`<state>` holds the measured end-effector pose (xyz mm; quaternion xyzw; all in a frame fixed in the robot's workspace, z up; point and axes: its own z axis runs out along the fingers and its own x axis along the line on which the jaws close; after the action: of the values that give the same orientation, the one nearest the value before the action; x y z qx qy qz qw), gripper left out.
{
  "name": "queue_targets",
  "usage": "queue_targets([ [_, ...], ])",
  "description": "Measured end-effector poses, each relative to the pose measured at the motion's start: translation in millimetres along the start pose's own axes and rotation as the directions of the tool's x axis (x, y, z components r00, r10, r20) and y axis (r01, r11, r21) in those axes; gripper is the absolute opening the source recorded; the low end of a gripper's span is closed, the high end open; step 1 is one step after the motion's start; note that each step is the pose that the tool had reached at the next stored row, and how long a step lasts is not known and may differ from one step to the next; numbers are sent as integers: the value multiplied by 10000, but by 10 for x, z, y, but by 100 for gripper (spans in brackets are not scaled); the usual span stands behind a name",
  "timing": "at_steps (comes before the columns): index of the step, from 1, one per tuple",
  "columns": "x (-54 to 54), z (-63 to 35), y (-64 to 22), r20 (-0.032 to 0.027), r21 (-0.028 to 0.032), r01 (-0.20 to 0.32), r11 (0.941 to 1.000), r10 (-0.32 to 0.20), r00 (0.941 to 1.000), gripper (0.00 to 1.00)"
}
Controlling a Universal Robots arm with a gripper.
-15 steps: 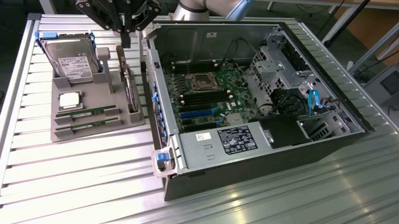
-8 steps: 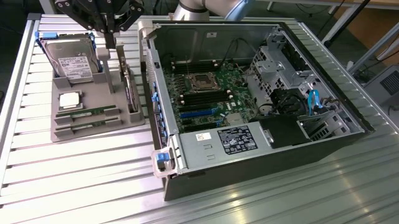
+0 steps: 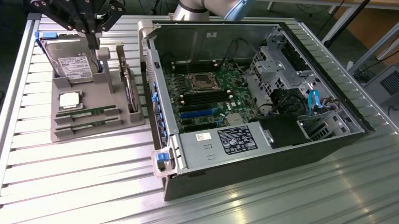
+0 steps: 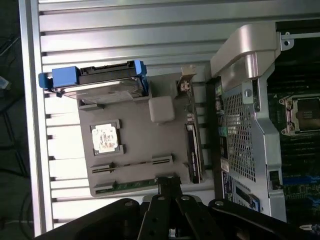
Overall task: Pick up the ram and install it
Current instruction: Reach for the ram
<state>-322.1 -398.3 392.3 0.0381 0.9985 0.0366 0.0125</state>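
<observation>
Two ram sticks lie edge-up in the slots of a grey holder tray [image 3: 62, 133]. One ram stick [image 3: 86, 112] sits just behind the other ram stick [image 3: 86, 123]. In the wrist view a green ram stick [image 4: 131, 184] runs along the tray edge nearest my fingers. My black gripper [image 3: 93, 43] hangs well above the tray, over the hard drive end, with its fingers pressed together and nothing between them. In the wrist view the gripper [image 4: 169, 183] points down at the end of the green stick. Inside the open computer case [image 3: 262, 154] the motherboard [image 3: 209, 100] shows dark memory slots [image 3: 198, 98].
The tray also holds a hard drive [image 3: 74, 63] with blue rails, a square silver processor [image 3: 70, 100] and an upright expansion card [image 3: 128, 86]. The case's side wall [image 3: 149, 79] rises right beside the tray. Ribbed metal tabletop [image 3: 81, 182] lies in front.
</observation>
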Motion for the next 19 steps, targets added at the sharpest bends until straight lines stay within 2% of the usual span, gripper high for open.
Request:
queue_targets([
  [4, 135, -3, -10, 1, 0, 1, 10000, -1, 10000, 10],
  [10, 254, -7, -20, 1, -1, 1, 10000, -1, 10000, 10],
  [12, 248, -14, -110, 1, 13, 0, 10000, 0, 10000, 10],
  [13, 244, -16, -154, 6, 54, 2, 10000, -2, 10000, 10],
  [14, 244, -17, -156, 55, 764, 20, 9971, -24, 10000, 10],
  [15, 245, -17, -159, 72, 967, 24, 9953, -31, 10000, 10],
  [16, 241, -20, -196, 64, 869, 21, 9962, -26, 10000, 10],
  [18, 232, -27, -314, 55, 716, 19, 9974, -23, 10000, 10],
  [19, 230, -30, -344, 54, 715, 19, 9974, -22, 10000, 10],
])
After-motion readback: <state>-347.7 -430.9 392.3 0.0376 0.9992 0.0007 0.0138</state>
